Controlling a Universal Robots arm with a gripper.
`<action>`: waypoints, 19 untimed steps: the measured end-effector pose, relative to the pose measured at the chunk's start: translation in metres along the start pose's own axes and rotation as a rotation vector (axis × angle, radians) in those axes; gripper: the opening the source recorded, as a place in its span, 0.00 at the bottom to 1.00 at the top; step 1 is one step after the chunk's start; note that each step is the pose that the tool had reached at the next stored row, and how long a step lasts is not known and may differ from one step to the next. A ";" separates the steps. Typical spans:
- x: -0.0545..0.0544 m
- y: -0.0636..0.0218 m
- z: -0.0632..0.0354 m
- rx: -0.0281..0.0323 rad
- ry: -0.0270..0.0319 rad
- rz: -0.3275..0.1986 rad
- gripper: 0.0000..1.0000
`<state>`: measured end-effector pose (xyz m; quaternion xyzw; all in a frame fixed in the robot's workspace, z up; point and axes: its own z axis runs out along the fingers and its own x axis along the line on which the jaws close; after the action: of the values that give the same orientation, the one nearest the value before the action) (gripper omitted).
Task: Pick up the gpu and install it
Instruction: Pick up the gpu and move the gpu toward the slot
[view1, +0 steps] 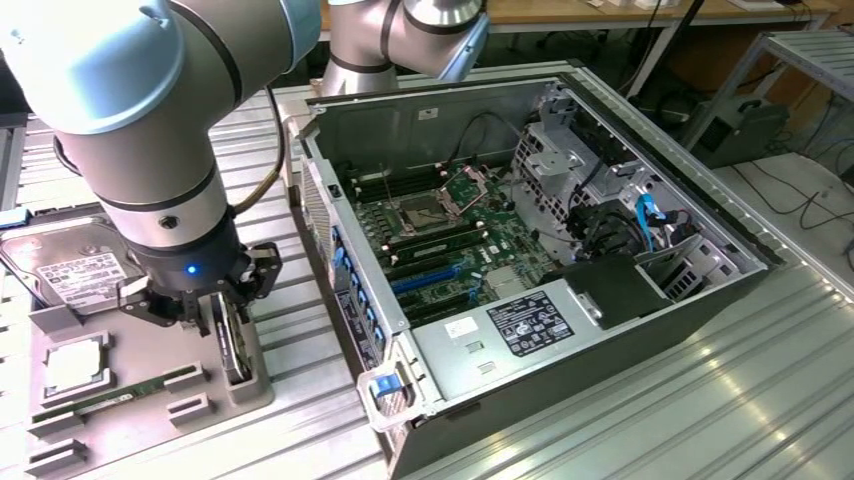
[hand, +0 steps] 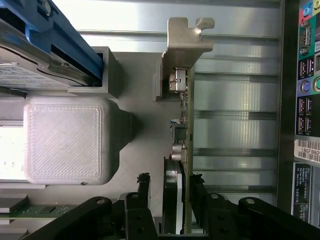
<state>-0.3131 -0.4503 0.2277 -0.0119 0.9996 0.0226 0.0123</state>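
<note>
Gpu (hand: 184, 115) straight below the gripper (hand: 170, 178), thin body between partly open jaws, a gap showing on one side, nothing clamped. Stands on edge in a slot of the grey tray (hand: 145, 75), on the tray's side nearest the computer case (view1: 627, 370), long axis running out from the fingers to the silver bracket (hand: 187, 45), across the closing direction.

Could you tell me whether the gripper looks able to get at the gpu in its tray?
Probably yes: the gripper is down over the gpu, which stands on edge in the tray, with open fingers either side and nothing blocking.
</note>
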 end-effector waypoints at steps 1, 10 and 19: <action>0.000 0.0000 0.0000 0.0000 0.0000 0.000 0.44; -0.002 -0.0001 0.0002 -0.0001 0.0001 0.000 0.36; -0.007 -0.0007 0.0004 -0.0028 0.0014 0.000 0.36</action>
<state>-0.3057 -0.4508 0.2274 -0.0118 0.9996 0.0240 0.0116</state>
